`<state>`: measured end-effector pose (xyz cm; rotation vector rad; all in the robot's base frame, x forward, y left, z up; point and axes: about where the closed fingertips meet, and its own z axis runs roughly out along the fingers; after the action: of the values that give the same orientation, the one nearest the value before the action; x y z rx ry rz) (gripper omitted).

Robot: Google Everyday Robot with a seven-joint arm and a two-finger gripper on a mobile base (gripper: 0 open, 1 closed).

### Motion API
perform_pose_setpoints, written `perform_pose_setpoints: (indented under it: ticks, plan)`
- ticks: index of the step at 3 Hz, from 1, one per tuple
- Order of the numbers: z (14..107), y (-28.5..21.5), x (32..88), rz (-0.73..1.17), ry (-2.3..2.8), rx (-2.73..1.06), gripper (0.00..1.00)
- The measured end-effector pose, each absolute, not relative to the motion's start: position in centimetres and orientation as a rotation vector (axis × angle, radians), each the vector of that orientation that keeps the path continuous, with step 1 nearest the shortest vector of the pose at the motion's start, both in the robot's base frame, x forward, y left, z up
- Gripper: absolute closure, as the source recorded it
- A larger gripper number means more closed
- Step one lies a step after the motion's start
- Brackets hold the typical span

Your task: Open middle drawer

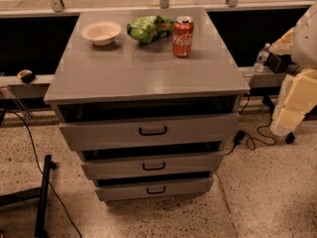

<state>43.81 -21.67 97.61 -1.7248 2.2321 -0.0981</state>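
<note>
The grey cabinet (148, 78) has three flat-fronted drawers stacked one above another. The middle drawer (188, 163) is the mid-sized front, with a small black bar handle (153, 166); a dark gap shows above its front. The top drawer (148, 131) has the widest front and the bottom drawer (154, 188) the narrowest. My arm (297, 90), pale and blocky, comes in at the right edge. My gripper (280, 125) seems to be at its lower end, well to the right of the cabinet, apart from every drawer and holding nothing I can see.
On the cabinet top stand a white bowl (101, 32), a green bag (147, 28) and a red cola can (183, 36). A water bottle (261, 58) stands on the ledge at right. Cables (250, 140) lie on the floor at right, and a black stand (42, 197) at left.
</note>
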Motion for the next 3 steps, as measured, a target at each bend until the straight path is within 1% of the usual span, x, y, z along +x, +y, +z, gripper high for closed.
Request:
perform_pose_setpoints:
  ticks: [1,2,3]
  plan:
    - [97.6,-21.7,43.8,-0.098,2.232,-1.725,0.00]
    - [94.9,-21.7,43.5,-0.061,2.207,-1.701,0.00]
    - [85.9,-22.2,40.8,0.092,2.204,-1.677,0.00]
